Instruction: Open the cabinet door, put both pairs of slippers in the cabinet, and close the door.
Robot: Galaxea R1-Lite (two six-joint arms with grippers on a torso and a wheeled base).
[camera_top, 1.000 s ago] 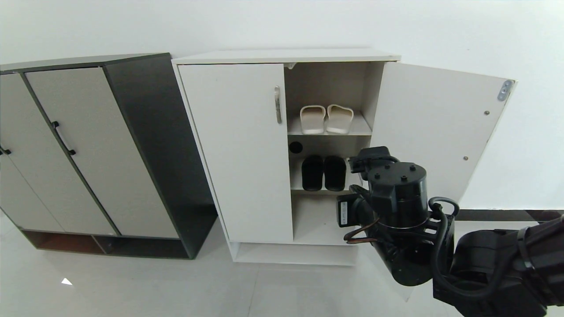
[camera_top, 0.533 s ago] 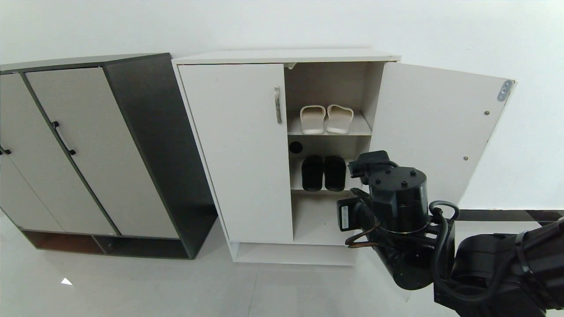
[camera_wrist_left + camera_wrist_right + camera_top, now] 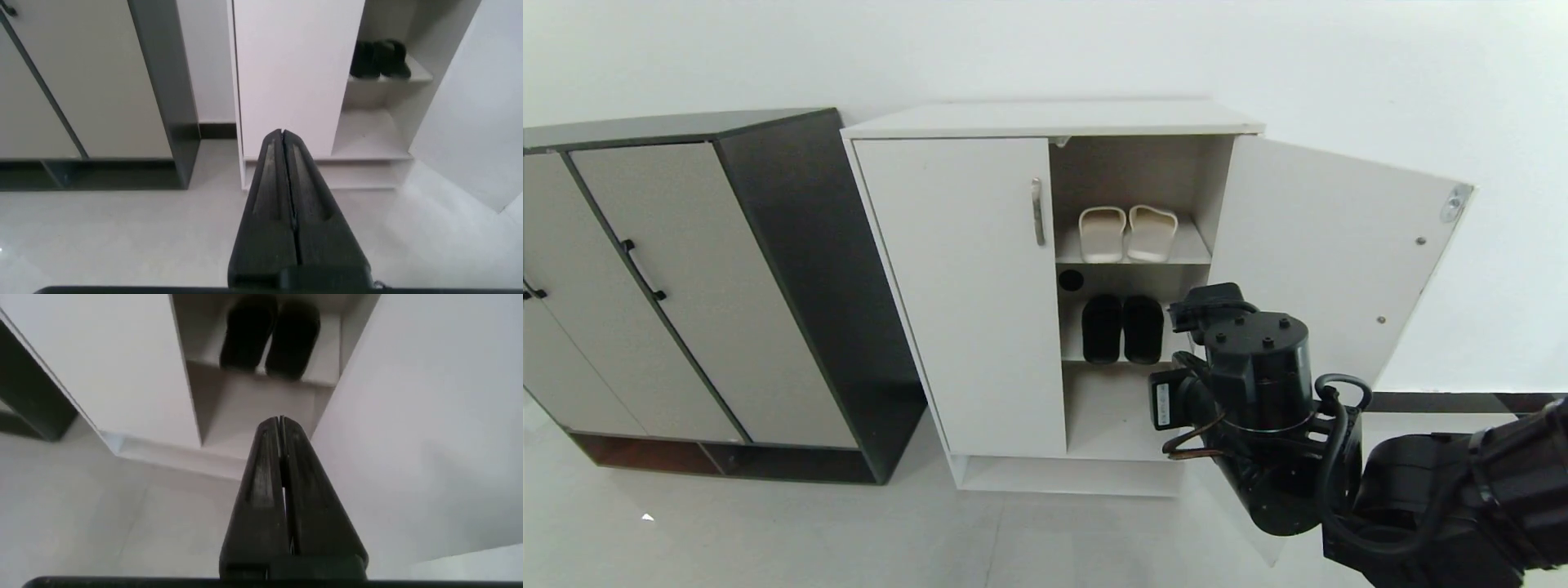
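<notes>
Hazard, door-closing stage: open door (image 3: 1327,261) is standing just beside the right end effector (image 3: 282,425), to its right, with the panel's inner face turned toward it. A push from this side is likely to be swinging the door wider rather than shutting it, so the arm is probably needing to get round the free edge first. Second hazard: the arm is occupying the gap between the door and the cabinet (image 3: 1054,118), so a swing begun too early is risking a trapped wrist. Third: a glancing touch from slim fingertips is liable to be slipping off the smooth panel.

Contents: black slippers (image 3: 1123,328) are lying side by side on the middle shelf, ahead of the right end effector. White slippers (image 3: 1127,233) are resting on the shelf above, ahead and higher up. Both pairs are looking fully shelved.

Right arm: is hanging low in front of the cabinet's open half, wrist bent, end effector fully closed and holding nothing.

Left end effector (image 3: 282,139): fingers are pressing together, empty, pointing forward, nearly level, with the cabinet's shut left door (image 3: 294,73) ahead of it.
</notes>
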